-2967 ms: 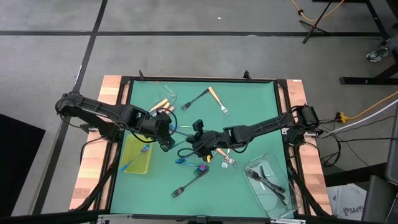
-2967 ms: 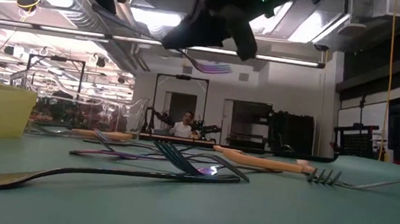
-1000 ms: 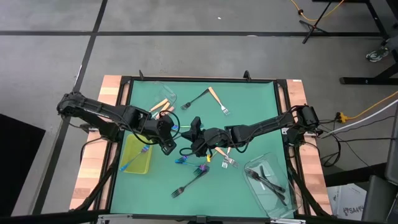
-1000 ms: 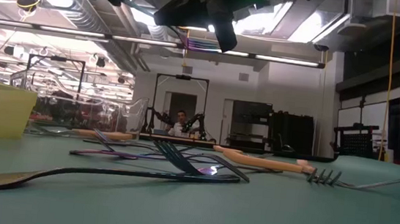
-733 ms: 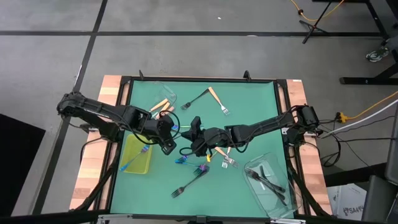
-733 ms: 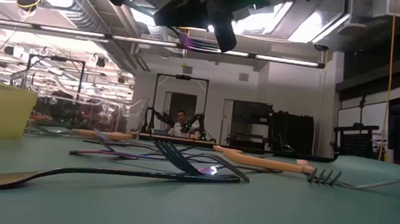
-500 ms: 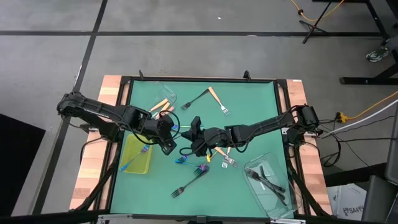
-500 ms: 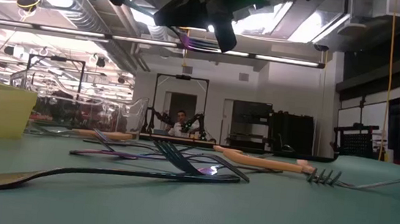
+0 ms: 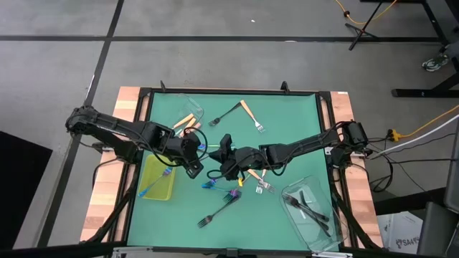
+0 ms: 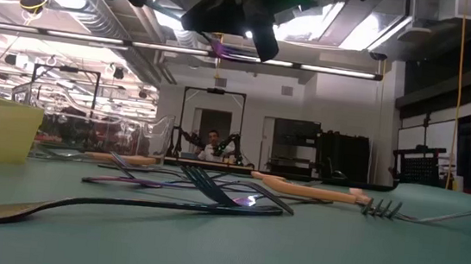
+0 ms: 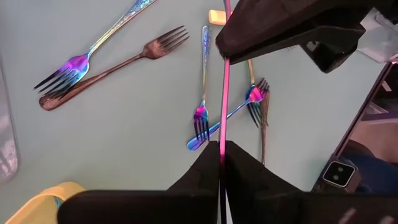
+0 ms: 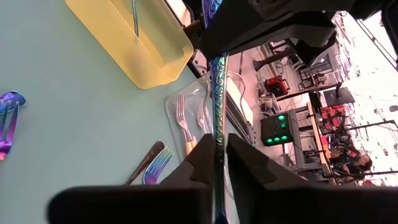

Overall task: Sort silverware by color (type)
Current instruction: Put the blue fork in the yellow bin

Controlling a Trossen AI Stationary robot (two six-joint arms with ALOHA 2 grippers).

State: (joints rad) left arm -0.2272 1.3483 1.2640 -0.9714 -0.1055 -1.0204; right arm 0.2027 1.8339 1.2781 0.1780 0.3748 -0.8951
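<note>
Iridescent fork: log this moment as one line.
phase: mid-air handover | left gripper: shut on iridescent fork | right gripper: at same fork, above table

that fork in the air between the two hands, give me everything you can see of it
The iridescent fork is slim and metal-looking, its handle embossed with a scroll pattern that shimmers blue-green to pink. It is held above the green table, bridging the two hands: the left hand is shut on one end, and the right hand is at the other.

the head of the iridescent fork [image 11: 222, 93] passed between both grippers was hidden by the fingers.
</note>
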